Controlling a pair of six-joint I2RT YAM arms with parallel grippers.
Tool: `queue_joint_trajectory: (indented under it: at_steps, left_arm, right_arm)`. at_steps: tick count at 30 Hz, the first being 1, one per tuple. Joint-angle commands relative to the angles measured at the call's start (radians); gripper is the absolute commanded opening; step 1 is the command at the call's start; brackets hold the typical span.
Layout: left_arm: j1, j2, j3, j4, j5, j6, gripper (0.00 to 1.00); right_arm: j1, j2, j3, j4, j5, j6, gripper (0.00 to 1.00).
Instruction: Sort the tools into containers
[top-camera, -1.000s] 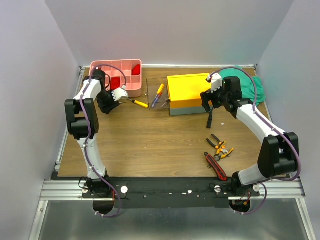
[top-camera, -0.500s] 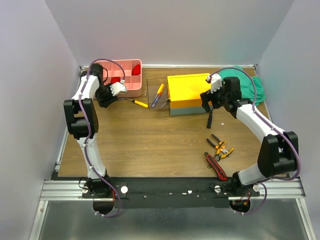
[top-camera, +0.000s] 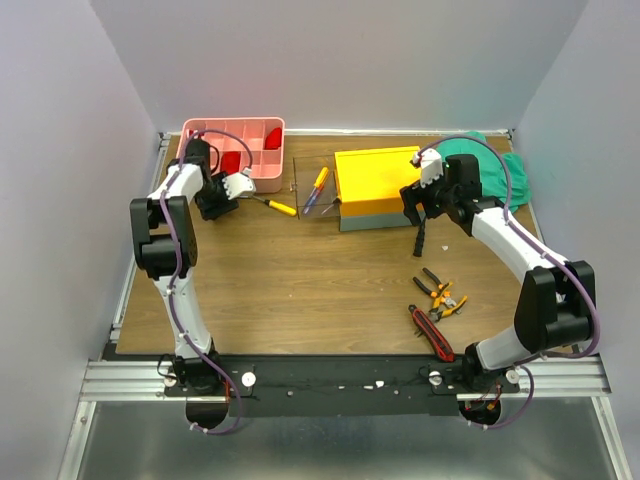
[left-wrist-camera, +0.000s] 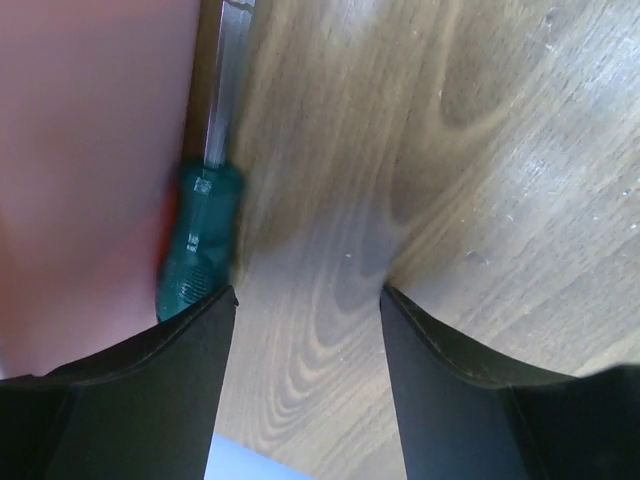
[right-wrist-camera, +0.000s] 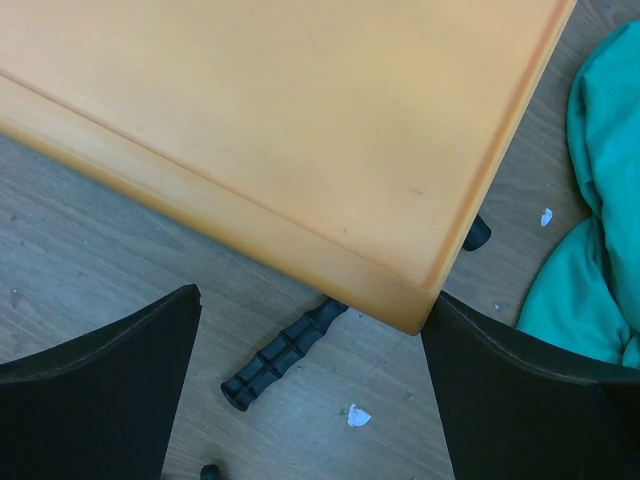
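Left gripper (left-wrist-camera: 305, 295), low over the table (left-wrist-camera: 470, 150): jaws parted to a middling width, gripping nothing, only bare wood in the gap. Just outside one finger (left-wrist-camera: 150, 400), a green-handled screwdriver (left-wrist-camera: 200, 245), butt end hidden behind that finger, metal shaft pointing away from the gripper, lying along the wall of the pink tray (left-wrist-camera: 90, 150). From above, gripper at the tray's near edge. Just beyond the wrist, red items (top-camera: 272, 140) in two compartments, kind not to be told. Near the gripper's right, a yellow-handled screwdriver (top-camera: 277, 206) on the wood. Further right, a yellow-and-purple screwdriver (top-camera: 317, 189), just short of the toolbox (top-camera: 375, 220).

Right gripper (right-wrist-camera: 310, 300): jaws spread wide, gripping nothing, hovering above a corner of the toolbox's yellow lid (right-wrist-camera: 270, 120). Under the gap, beside that corner, the black hammer (right-wrist-camera: 285, 355), ribbed handle flat on the wood, its far end hidden under the lid's edge. On the gripper's outer side, green cloth (right-wrist-camera: 600, 200), bunched close to the toolbox. Back toward the arm's base, well apart from the gripper, orange-and-black pliers (top-camera: 437, 287). Nearer the base again, the red-and-black cutter (top-camera: 431, 333).
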Motion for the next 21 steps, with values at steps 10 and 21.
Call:
queue_joint_trajectory:
  at_steps: [10,21]
  left_arm:
    - [-0.006,-0.045,-0.114,0.010,0.004,-0.012,0.50]
    - [-0.002,-0.132,-0.117,0.091,0.061,0.001,0.70]
  right_arm:
    - [0.000,-0.012,0.002,-0.015,-0.007,-0.009,0.96]
    - [-0.002,0.005,0.006,-0.007,-0.019,-0.007,0.96]
